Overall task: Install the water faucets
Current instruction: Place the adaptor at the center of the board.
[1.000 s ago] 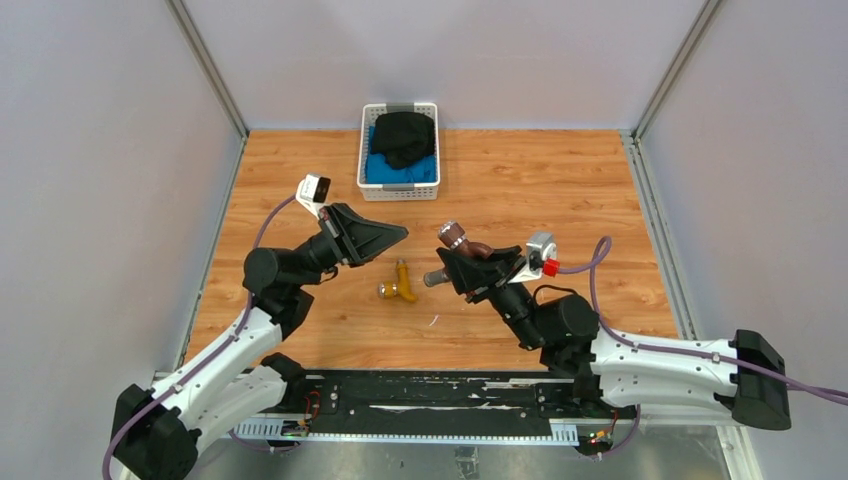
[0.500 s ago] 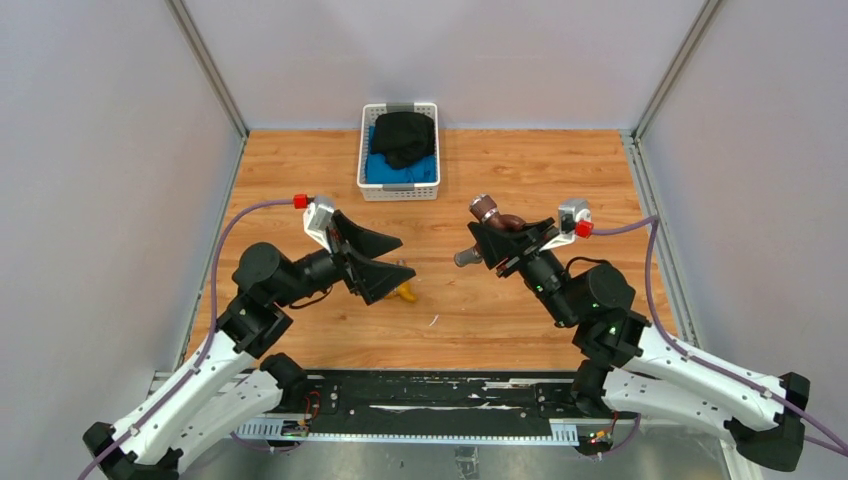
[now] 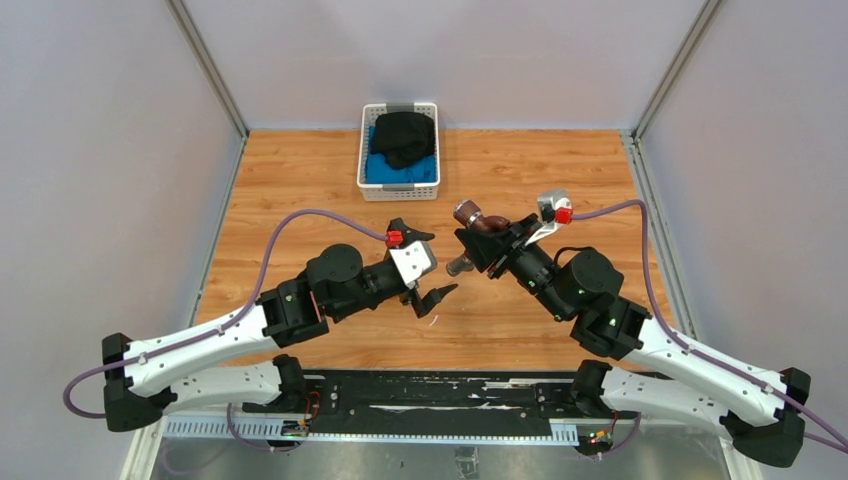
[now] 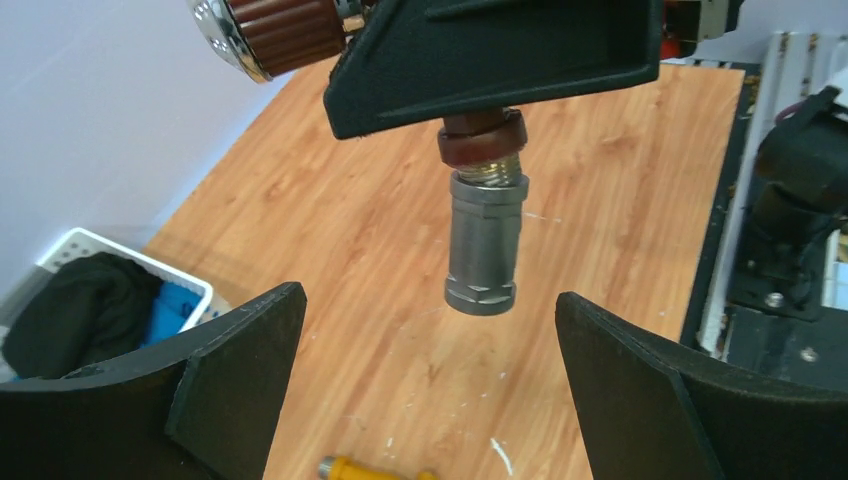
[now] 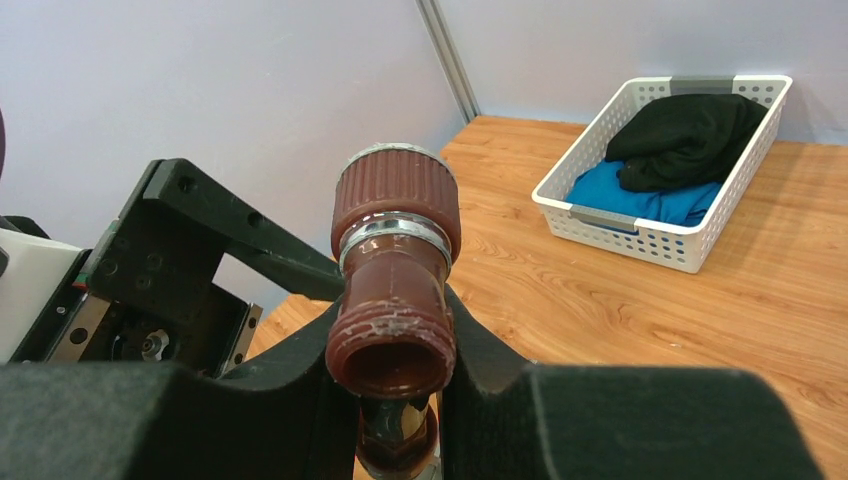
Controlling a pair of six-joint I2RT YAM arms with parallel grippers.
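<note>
Right gripper [image 3: 487, 245], clenched on the brown faucet [image 3: 472, 218] and holding it in the air above the middle of the bench [image 3: 560, 170]. In the right wrist view the two fingers close on the faucet's body from either side, the open spout mouth faces the camera, and the ribbed round knob rises behind it. The faucet's grey metal end points down and toward the left arm.

Left gripper [image 3: 443, 262], released, its fingers [image 4: 240, 380] spread wide. It lies a little lower than the right gripper, facing the faucet's grey end, over the middle of the bench. In the left wrist view the grey end shows in the gap between the spread fingers and touches neither; how far it reaches in between them cannot be told.

Yellow faucet [image 4: 375, 468], lying flat on the bench beneath the left gripper, free of both grippers. Only part of it shows at the bottom of the left wrist view, and the left arm hides it in the top view.

White basket [image 3: 362, 150], standing against the far edge of the bench, a little left of centre. It holds a black cloth [image 3: 403, 138] heaped on a blue cloth [image 3: 385, 172].
</note>
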